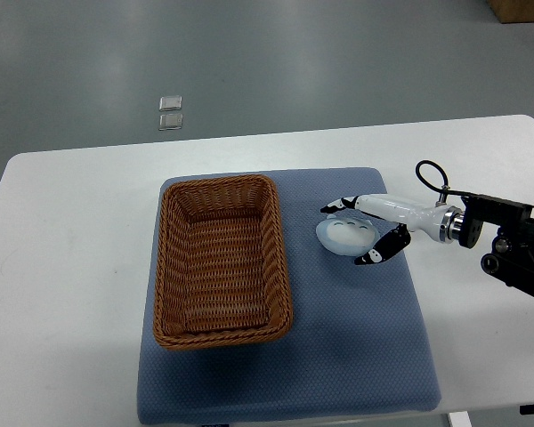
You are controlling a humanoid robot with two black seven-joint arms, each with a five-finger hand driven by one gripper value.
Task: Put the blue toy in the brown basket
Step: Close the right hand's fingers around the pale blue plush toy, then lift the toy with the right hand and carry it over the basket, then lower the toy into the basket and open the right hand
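We are at the grasp: our right robot hand [356, 233], fingers spread, straddles the blue toy [344, 235] right of the brown basket [221, 260], unclosed. Next we close, lift, and carry left.

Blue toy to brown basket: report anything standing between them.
Nothing visible lies on the blue mat between the blue toy and the brown basket. Only the basket's own right wall stands between them, so the toy would need lifting over it. The right hand is at the toy, fingers either side.
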